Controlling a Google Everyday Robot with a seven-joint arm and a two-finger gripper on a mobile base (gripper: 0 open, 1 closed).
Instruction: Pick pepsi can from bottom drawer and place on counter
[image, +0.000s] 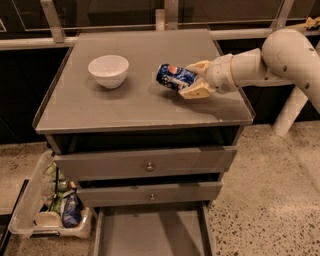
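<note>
The arm (260, 62) is seen entering from the right edge. A large rounded white joint (292, 50) is set at the upper right. From there the forearm is stretched leftward and slightly downward over the right part of the tabletop (140, 105). The wrist is held roughly level, so that the gripper (189, 80) is pointed to the left, over the right-middle of the tabletop.

The pepsi can (172, 77) is between the two opening tan fingers (199, 65), one on its upper side and one on its lower side, at the end nearer the wrist. The can is on its side, its long axis nearly level and tipped a little, with the round logo turned upward and toward the camera. A shadow is cast on the grey surface just below it. Whether the can is touching the tabletop cannot be told.

A white bowl (108, 70) is set upright on the left part of the tabletop, well apart from the can. Below the tabletop, two drawer fronts (149, 166) with small knobs are seen. Beneath them the bottom drawer (150, 235) is pulled out, with its flat grey floor exposed. A clear plastic bin (50, 215) holding mixed packages is placed on the speckled floor (270, 200) to the left of the cabinet.
</note>
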